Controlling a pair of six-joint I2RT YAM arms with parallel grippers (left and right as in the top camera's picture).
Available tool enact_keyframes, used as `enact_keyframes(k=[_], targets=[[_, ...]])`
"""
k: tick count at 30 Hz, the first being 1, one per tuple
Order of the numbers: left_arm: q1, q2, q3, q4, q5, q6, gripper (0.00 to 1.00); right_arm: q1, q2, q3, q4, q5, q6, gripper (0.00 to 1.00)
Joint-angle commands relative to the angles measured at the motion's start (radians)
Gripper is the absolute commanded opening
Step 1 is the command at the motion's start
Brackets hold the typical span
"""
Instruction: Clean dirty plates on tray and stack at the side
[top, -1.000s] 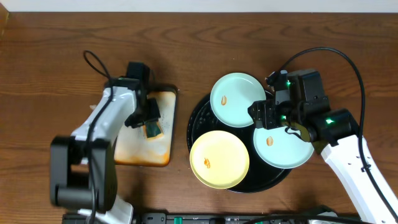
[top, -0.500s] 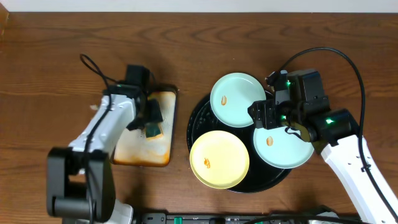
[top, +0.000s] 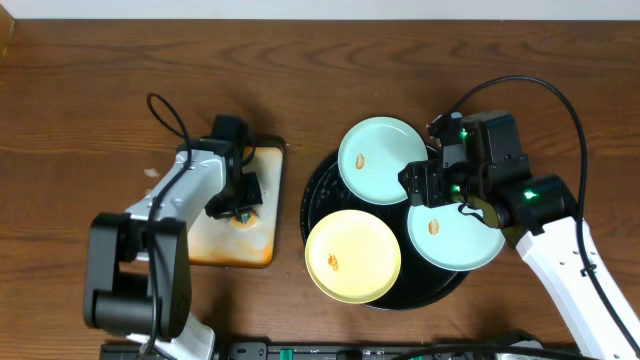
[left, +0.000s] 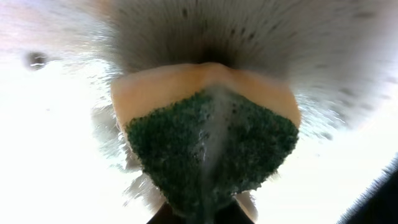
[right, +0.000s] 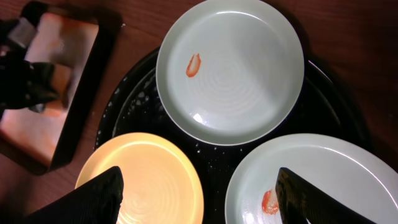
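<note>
Three plates lie on the round black tray (top: 312, 195): a mint-green plate (top: 383, 160) at the back, a pale yellow plate (top: 352, 256) in front, and a second mint-green plate (top: 460, 245) at the right. Each carries a small orange speck. My right gripper (right: 199, 186) hovers open above the tray, between the yellow plate (right: 146, 180) and the right mint plate (right: 323, 180). My left gripper (top: 243, 203) is down on the orange-stained tray (top: 215, 250), shut on a sponge (left: 211, 149) with a green scouring face and an orange body.
The stained rectangular tray sits left of the black tray with a narrow strip of wooden table (top: 290, 120) between them. Cables loop behind both arms. The table runs on below the trays.
My left gripper has closed on the sponge and its arm has lowered slightly over the stained tray. The right arm and the plates have not moved.
</note>
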Motion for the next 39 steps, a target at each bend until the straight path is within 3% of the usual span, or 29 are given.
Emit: enact_keyframes(k=[1, 3, 6, 16, 18, 22, 23, 32, 33, 34, 37, 39], targets=[[0.002, -0.101, 0.072, -0.016, -0.008, 0.006, 0.14, 0.010, 0.007, 0.017, 0.003, 0.010, 0.011, 0.77], [0.002, -0.143, 0.072, -0.016, -0.008, 0.006, 0.40, 0.010, 0.007, 0.017, 0.004, 0.010, 0.011, 0.77], [0.002, -0.161, 0.071, -0.021, -0.009, 0.006, 0.54, 0.010, 0.007, 0.017, 0.003, 0.010, 0.011, 0.77], [0.000, -0.059, 0.009, 0.097, -0.019, 0.006, 0.62, 0.010, 0.007, 0.017, 0.007, 0.010, 0.011, 0.78], [-0.001, -0.014, 0.008, 0.117, -0.013, 0.006, 0.57, 0.010, 0.007, 0.017, 0.006, 0.010, 0.011, 0.77], [-0.002, 0.063, 0.008, 0.133, -0.012, 0.006, 0.14, 0.010, 0.007, 0.017, 0.006, 0.010, 0.011, 0.78], [-0.002, 0.079, 0.008, 0.133, -0.013, 0.006, 0.08, 0.010, 0.007, 0.017, 0.005, 0.010, 0.011, 0.78], [-0.001, 0.040, 0.076, 0.037, 0.029, 0.016, 0.08, 0.010, 0.007, 0.017, 0.006, 0.010, 0.010, 0.80], [-0.001, 0.018, 0.087, 0.023, 0.053, 0.032, 0.13, 0.010, 0.007, 0.017, 0.006, 0.010, 0.010, 0.80], [-0.001, -0.006, 0.095, 0.011, 0.061, 0.032, 0.30, 0.010, 0.007, 0.017, 0.006, 0.010, 0.010, 0.80], [-0.001, -0.072, 0.097, -0.002, 0.060, 0.032, 0.48, 0.010, 0.007, 0.017, 0.006, 0.010, 0.010, 0.80], [-0.001, -0.107, 0.097, -0.005, 0.060, 0.032, 0.54, 0.010, 0.007, 0.017, 0.006, 0.010, 0.010, 0.81]])
